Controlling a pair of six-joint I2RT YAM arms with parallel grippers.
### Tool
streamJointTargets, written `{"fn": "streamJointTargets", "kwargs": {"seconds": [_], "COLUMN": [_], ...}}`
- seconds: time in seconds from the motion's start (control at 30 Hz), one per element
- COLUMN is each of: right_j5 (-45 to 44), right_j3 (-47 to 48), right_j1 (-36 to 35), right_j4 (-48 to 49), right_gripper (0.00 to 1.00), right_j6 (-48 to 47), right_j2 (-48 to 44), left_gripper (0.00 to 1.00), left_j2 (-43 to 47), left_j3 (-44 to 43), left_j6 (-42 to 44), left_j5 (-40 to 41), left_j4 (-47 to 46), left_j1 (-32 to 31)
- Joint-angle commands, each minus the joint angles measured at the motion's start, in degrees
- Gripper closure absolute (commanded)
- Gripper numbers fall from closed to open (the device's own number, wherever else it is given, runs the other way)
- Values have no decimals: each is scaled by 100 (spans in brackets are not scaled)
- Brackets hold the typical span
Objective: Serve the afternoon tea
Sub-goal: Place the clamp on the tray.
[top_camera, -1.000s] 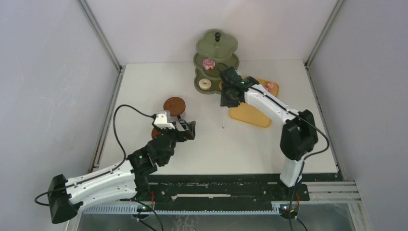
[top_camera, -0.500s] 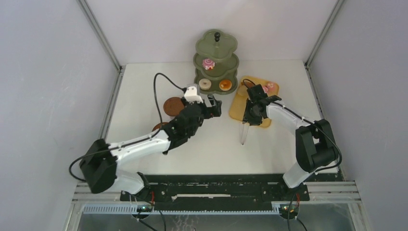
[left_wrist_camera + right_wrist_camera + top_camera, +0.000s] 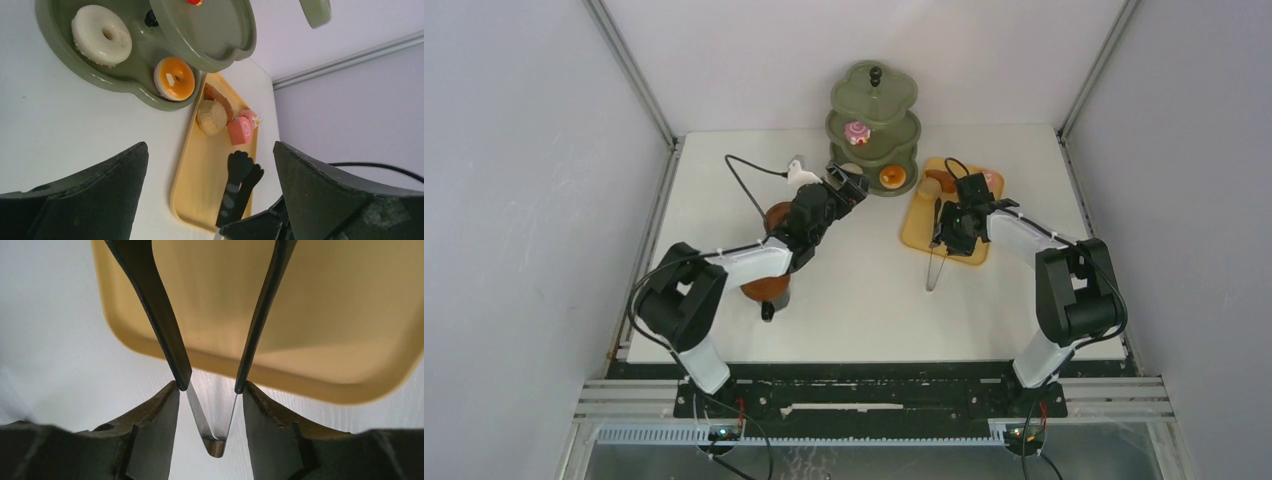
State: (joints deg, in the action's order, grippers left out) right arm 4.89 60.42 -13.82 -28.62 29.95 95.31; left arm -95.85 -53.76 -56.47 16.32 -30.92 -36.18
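So the right hand (image 3: 210, 388) pinches the black tongs (image 3: 152, 315), left hand (image 3: 210, 147) gapes wide, and the pink swirl cake (image 3: 240, 131) on the tray (image 3: 200, 200) ahead of the right hand looks soft and light, so nip its sides gently.

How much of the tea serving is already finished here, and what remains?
Done: a pink swirl cake on the stand's middle tier, a white donut and an orange donut on its bottom tier. In hand: the right gripper holds the black tongs, empty, tips over the tray; the left gripper is open beside the stand. Remaining: a bun, a long brown pastry and two pink cakes on the tray.
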Motion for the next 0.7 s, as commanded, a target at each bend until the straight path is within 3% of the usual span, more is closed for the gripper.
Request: {"fn": "streamJointTargets", "kwargs": {"seconds": [0.0,0.23,0.67], "right_j5": [77,-52,-532], "right_j3": [75,75,77], "right_j1": [29,-10,-402], "right_j4": [388,471,577], "right_gripper": [42,36,37], "right_j6": [-53,-61,-23], "right_j2": [14,31,-232], "left_gripper": [0,1,10], "left_j2": [-407,-1228,-2041], "left_j3": [-645,-1167,-2024], "left_j6": [-688,-1199,-1361], "left_j5": [-243,-226,56], "left_j4": [-700,-1004,-827], "left_j1": [94,295,484]}}
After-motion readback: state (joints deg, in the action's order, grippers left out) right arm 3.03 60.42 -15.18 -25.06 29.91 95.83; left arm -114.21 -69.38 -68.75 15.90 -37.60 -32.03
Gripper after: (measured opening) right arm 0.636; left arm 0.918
